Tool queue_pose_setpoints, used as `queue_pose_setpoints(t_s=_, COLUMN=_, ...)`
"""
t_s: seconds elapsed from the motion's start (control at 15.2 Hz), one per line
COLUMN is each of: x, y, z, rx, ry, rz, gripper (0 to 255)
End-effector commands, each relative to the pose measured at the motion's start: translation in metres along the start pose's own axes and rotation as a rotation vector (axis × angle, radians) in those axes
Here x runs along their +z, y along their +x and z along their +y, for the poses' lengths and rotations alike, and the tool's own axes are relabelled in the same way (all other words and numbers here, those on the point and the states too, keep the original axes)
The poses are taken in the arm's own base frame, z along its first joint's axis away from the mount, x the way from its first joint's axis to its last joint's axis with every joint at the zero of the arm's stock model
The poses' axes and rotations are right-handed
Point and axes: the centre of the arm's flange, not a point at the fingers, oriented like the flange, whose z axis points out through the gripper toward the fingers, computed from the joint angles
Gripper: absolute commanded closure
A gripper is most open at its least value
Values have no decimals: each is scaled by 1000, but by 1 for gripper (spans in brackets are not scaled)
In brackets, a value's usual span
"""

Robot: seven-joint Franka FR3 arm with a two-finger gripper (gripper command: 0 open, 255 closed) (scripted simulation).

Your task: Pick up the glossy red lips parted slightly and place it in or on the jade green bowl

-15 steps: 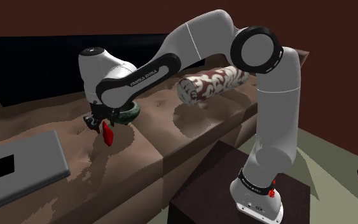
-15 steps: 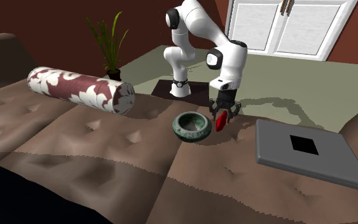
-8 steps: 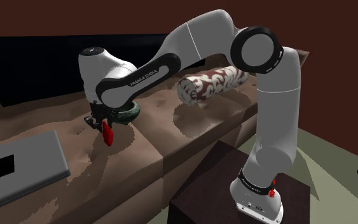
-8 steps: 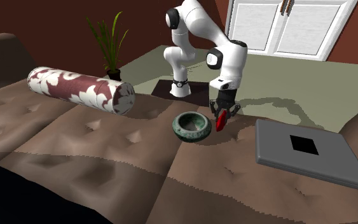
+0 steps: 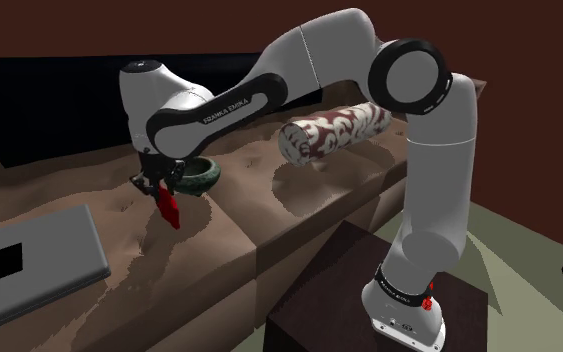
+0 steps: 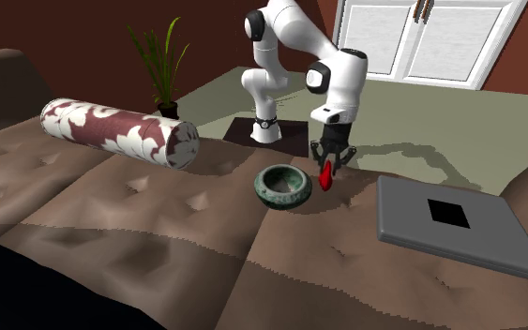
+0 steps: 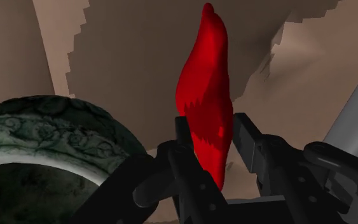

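The red lips (image 7: 204, 121) hang on edge, clasped at one end between the two black fingers of the gripper (image 5: 159, 183), with most of their length sticking out past the fingertips. They are clear of the brown sofa seat (image 5: 224, 235) and just beside the dark green bowl (image 6: 285, 198), on the second exterior view's right of it, not yet over its opening. A grey slab (image 6: 412, 225) lies well apart on the same seat.

The hold looks to be the weak point: gripped so near one end, the lips could swivel or slide out during the sideways carry. If the arm crosses too low, the hanging tip may catch the bowl's rim and push the bowl along the cushion. Letting go before the tip is over the hollow would drop the lips onto the sofa.
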Motion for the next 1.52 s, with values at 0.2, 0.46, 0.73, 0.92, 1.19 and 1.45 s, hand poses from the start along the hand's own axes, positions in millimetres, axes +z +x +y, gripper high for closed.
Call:
queue_pose_setpoints(t_s=0.2, x=-26, y=5, z=2, rx=0, ry=0, rz=0, gripper=255)
queue_pose_setpoints(t_s=0.46, x=-47, y=8, z=2, rx=0, ry=0, rz=0, gripper=255)
queue_pose_setpoints(t_s=0.73, x=-68, y=12, z=3, rx=0, ry=0, rz=0, gripper=255)
queue_pose_setpoints(t_s=0.92, x=-83, y=15, z=4, rx=0, ry=0, rz=0, gripper=255)
queue_pose_setpoints(t_s=1.19, x=-104, y=18, z=4, rx=0, ry=0, rz=0, gripper=255)
queue_pose_setpoints(t_s=1.45, x=-125, y=22, z=5, rx=0, ry=0, rz=0, gripper=255)
